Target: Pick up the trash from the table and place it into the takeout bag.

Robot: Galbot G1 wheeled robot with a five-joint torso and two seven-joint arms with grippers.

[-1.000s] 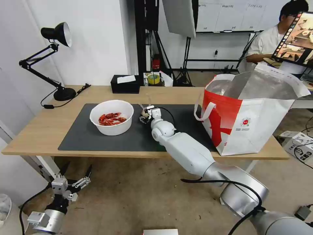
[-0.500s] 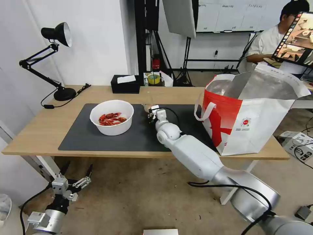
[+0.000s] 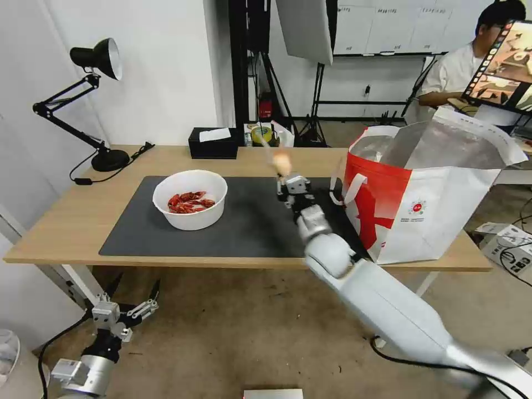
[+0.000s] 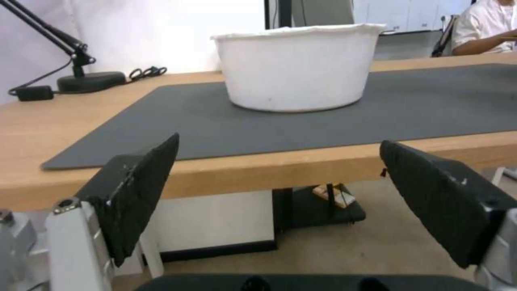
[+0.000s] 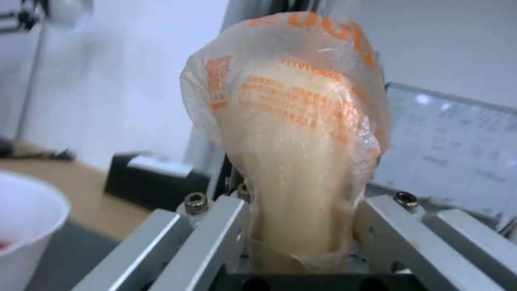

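**A:** Starting with the biggest things, what is on view?

**B:** A long light-wood table (image 3: pixel 66 233) with a dark grey mat (image 3: pixel 244 221). At its right end stands the red-and-white takeout bag (image 3: pixel 426 210), mouth open, foil lining showing.

**A:** And the trash?

**B:** A white bowl of crayfish shells (image 3: pixel 190 199) sits on the mat, left of centre, untouched. A small yellowish plastic bag (image 3: pixel 282 163) is up in the air above the mat, between the bowl and the takeout bag.

**A:** What holds it?

**B:** The right claw (image 3: pixel 292 183), clenched around the bag's lower end; the wrist view shows orange print on the plastic (image 5: pixel 301 121) bulging above the fingers.

**A:** The other arm?

**B:** The left claw (image 3: pixel 130 296) hangs below the table's near edge, fingers (image 4: pixel 140 190) spread wide, grasping nothing.

**A:** How far along is the job?

**B:** I judge it partway: the small bag is lifted but not yet over the takeout bag, and the bowl remains.
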